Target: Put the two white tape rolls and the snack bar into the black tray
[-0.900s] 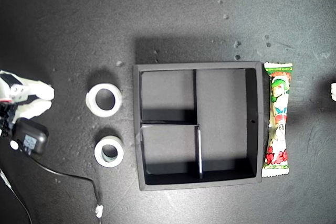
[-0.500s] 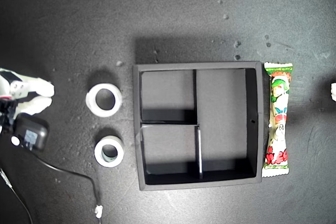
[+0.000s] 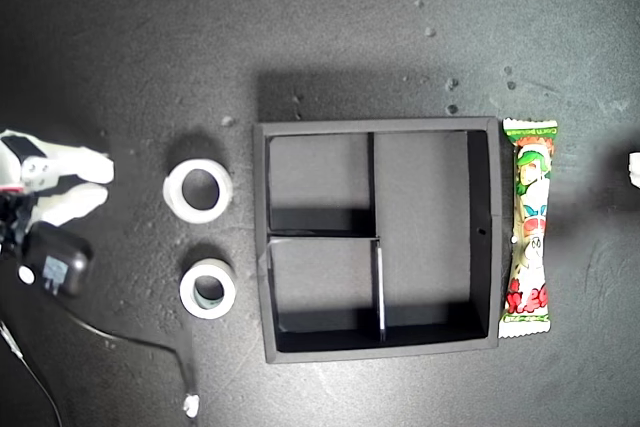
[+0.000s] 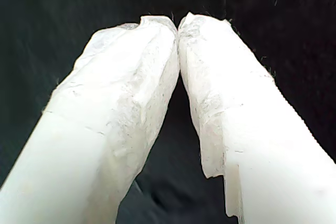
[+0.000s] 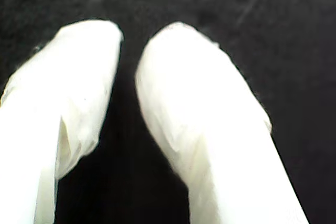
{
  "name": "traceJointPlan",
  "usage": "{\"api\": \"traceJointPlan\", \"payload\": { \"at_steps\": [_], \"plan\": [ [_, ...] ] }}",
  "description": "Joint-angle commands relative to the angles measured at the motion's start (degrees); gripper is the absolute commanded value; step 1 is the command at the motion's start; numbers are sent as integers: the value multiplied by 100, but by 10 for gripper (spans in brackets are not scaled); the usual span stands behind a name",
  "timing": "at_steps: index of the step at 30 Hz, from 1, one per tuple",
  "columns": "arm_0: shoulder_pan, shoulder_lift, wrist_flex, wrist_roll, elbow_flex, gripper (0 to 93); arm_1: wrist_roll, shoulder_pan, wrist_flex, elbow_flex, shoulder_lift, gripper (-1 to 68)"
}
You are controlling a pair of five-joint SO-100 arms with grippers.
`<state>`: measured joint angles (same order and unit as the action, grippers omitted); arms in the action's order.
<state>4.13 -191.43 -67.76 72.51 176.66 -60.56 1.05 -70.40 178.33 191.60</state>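
Reaching for a tape roll looks like the step in hand, and nothing has gone into the tray yet; all three compartments are bare. In the exterior view, a white hand sits at the left edge, its two fingers pointing right toward the plain tape roll, which lies flat near it, hole up. The green-cored tape roll lies just below the first roll in that view, a little off the hand's line. Both rolls are just left of the tray. The snack bar lies along the tray's right rim, its long axis parallel to that rim, red print at the lower end. Only a white sliver of the other arm shows at the exterior view's right edge, near the bar.

My first hand is closed, fingertips meeting on nothing. My second hand is parted, with only dark bench in the gap. Both wrist views show bare bench, so I cannot tell which hand is which in the exterior view.

Against 0.9 s ago, the hand on the exterior view's left has spread its fingers wider and edged right; rolls, bar and tray have not moved.
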Motion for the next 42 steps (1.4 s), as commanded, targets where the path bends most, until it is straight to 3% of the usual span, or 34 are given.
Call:
{"api": "traceJointPlan", "payload": {
  "at_steps": [1,3,9,13,16,24,27,35,42],
  "plan": [
    [536,-246,703,-325,316,0,888,404,765,62,35,0],
    [650,-246,1318,-1037,281,12,431,316,949,62,35,0],
    [360,-246,1960,-1512,-404,127,-2558,-264,1020,62,35,-1],
    [193,255,2250,-1679,-967,170,-3797,-325,1028,62,35,-2],
    [272,2013,2479,-1775,-1731,184,-3665,-387,1151,62,35,0],
    [404,6398,2663,-2109,-3823,180,-1573,-343,2944,62,35,21],
    [352,7146,2812,-2206,-4140,178,-1336,-132,3006,62,35,68],
    [369,8543,2848,-2276,-4878,158,-1239,53,2997,62,35,86],
    [281,8525,2689,-2074,-4825,109,-861,9,2962,-70,35,92]
  ]
}}
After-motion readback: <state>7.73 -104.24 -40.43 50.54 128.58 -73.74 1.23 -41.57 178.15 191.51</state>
